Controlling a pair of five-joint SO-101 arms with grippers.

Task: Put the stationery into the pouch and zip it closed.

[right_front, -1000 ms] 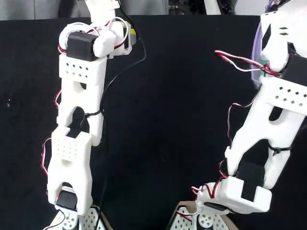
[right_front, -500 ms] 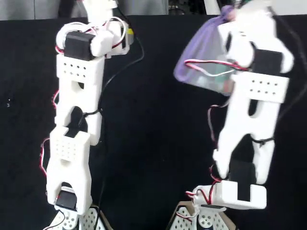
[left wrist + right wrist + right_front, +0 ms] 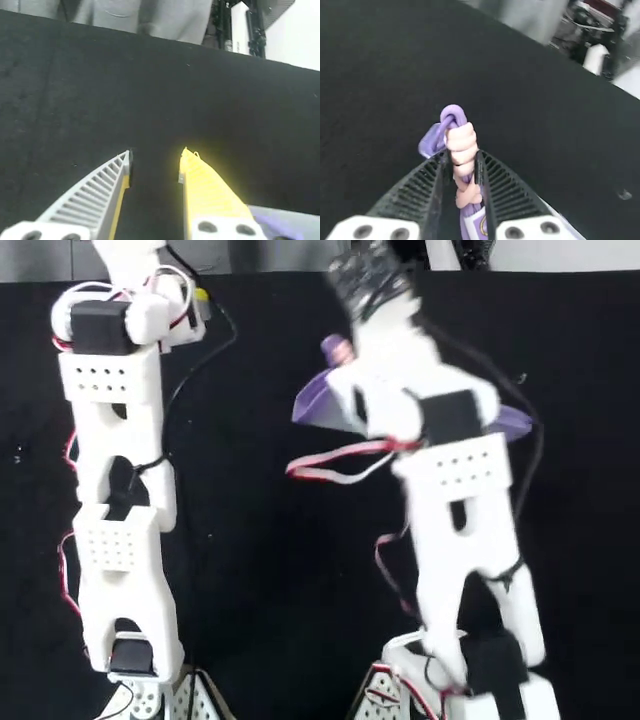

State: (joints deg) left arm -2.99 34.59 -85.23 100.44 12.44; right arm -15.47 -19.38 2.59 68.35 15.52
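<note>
The right arm has swung from the frame's right edge to its centre, while the left arm has drifted leftward. The left gripper stands parted over the black table. The purple pouch hangs bunched at upper centre behind the right arm, its pink knotted cord pinched in the right gripper.

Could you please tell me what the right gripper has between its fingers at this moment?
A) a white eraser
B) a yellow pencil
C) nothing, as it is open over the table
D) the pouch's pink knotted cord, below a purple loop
D: in the right wrist view the right gripper is shut on the pink knotted cord, with the purple loop sticking out past its fingertips.
</note>
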